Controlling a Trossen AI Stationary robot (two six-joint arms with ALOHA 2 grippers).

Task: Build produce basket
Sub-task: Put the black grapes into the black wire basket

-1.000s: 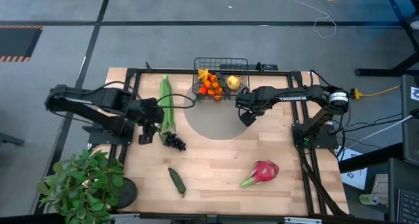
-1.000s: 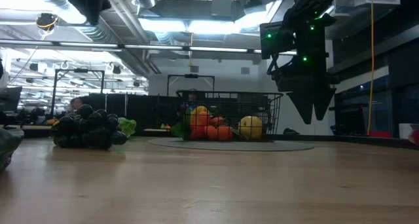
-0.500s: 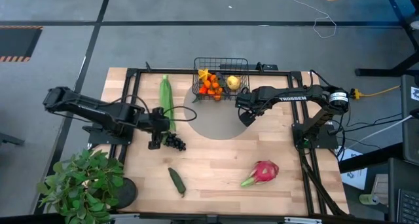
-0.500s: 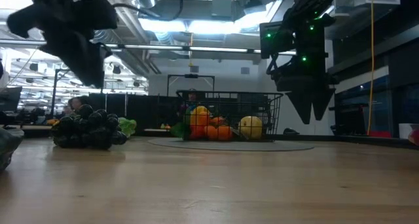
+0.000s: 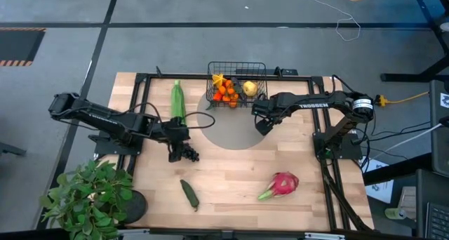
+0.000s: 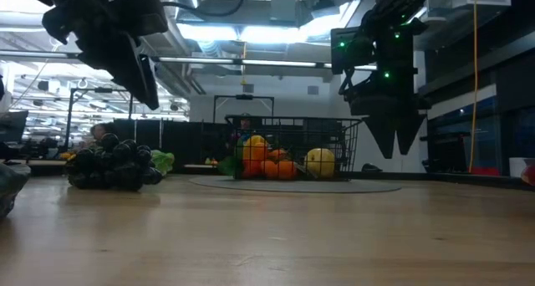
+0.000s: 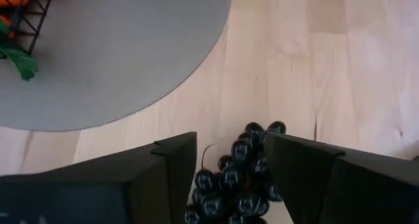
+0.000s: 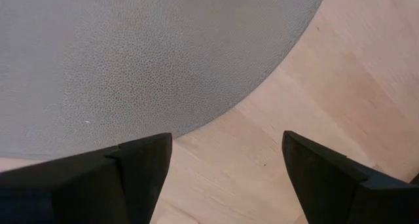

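1. Left gripper (image 7: 229,168): its two dark fingers stand apart, one on each side of the grapes (image 7: 239,175). In the low view it hangs above the bunch, not touching it; it grips nothing.
2. Grapes: a dark cluster lying on the wooden desk (image 5: 231,173), directly below the left gripper's open fingers, just off the edge of the grey round mat (image 5: 231,131).
3. Corn (image 5: 177,100): a long green husk lying on the desk just beyond the left gripper, towards the far edge.
4. Right gripper (image 8: 226,168): fingers spread wide and empty, hovering over the rim of the grey mat where it meets the bare wood.
5. Basket (image 5: 237,83): black wire mesh, standing at the far side of the mat, near the right gripper. It holds small oranges (image 5: 226,92), a yellow starfruit (image 5: 218,79) and a round yellow fruit (image 5: 249,88).
6. Cucumber (image 5: 189,194): on the desk, on the near side of the left gripper, well apart from it.
7. Dragon fruit (image 5: 282,184): pink, on the desk well to the near side of the right gripper.
8. Potted plant (image 5: 88,194): leafy green, at the desk's near corner beside the left arm.
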